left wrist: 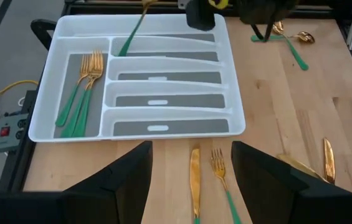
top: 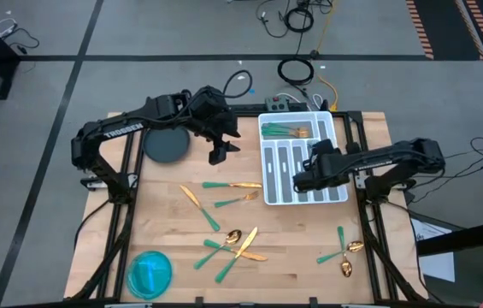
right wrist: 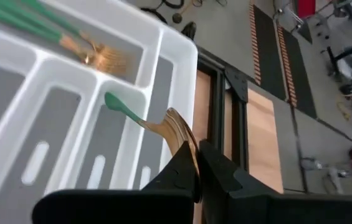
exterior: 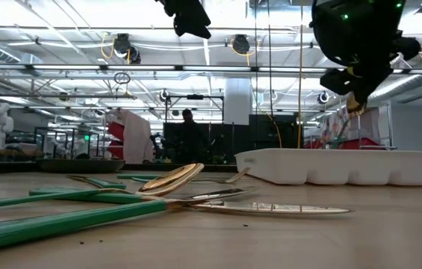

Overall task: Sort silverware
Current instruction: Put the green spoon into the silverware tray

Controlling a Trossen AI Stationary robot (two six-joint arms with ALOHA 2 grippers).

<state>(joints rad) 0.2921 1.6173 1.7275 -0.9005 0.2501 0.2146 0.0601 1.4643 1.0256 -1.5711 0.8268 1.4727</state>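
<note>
High view: both arms reach in over the wooden worktop [top: 173, 257]; the white divided tray [top: 268, 175] sits at its far right part.
Right end effector [top: 303, 181]: clamped tight on 1 piece of silverware, above the tray's long slots.
Held piece [right wrist: 139, 118]: gold head pinched between the fingers, teal handle pointing out over a slot; probably held by the head so the handle can be lowered in first. Whether it is a spoon or a knife I cannot tell.
Left end effector [top: 220, 152]: fingers partly open and empty, hanging above the worktop just left of the tray, likely waiting its turn.
Sorted so far: a few forks [left wrist: 82, 87] lie together in the tray's end compartment; the long slots look empty.
Loose silverware [top: 232, 242]: a fork, a spoon and several knives scattered across the worktop's middle, with a smaller group [top: 344, 252] near the right front corner.
Other items: a dark round plate [top: 166, 145] under the left arm, a blue bowl [top: 150, 272] at the front left.
Progress: early, judging by how many pieces remain outside.
</note>
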